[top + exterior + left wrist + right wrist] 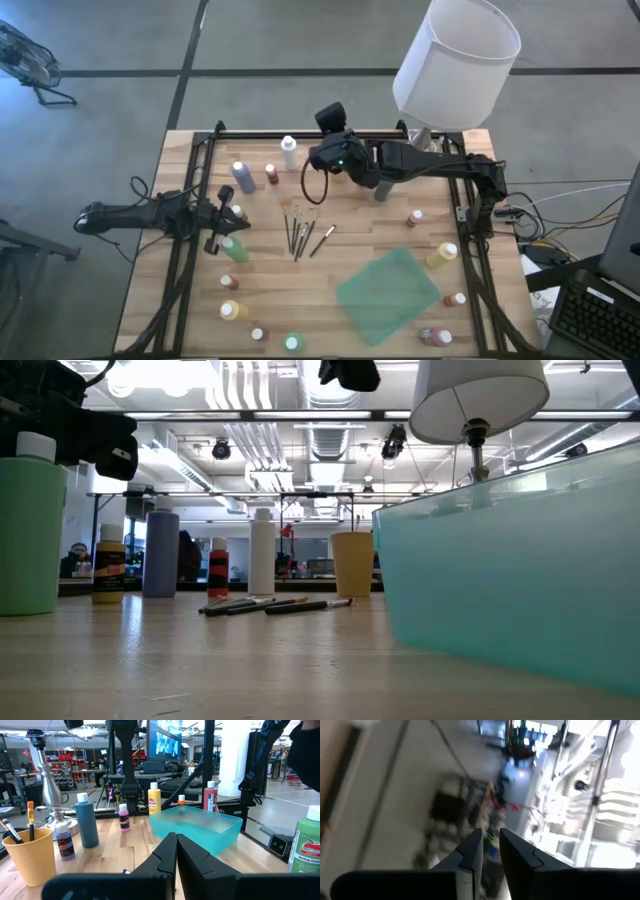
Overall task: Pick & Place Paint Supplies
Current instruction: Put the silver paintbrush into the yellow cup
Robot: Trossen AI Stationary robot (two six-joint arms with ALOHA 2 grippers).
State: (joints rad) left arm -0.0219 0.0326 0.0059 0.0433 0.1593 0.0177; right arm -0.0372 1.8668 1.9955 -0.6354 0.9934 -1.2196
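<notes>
Small paint bottles stand around the table: a white one, a lavender one, a green one and a yellow one. Several dark-handled brushes lie flat mid-table; three more stand in a yellow cup. My left gripper rests shut at the left side, just beyond the green bottle. My right gripper is raised over the far middle, pointing away from the table, with a narrow gap between its fingers and nothing in it.
A translucent teal bin sits toward the near right. The white-shaded lamp stands at the far right corner beside the right arm. More bottles line the near edge and the right edge. Black frame rails run along both sides.
</notes>
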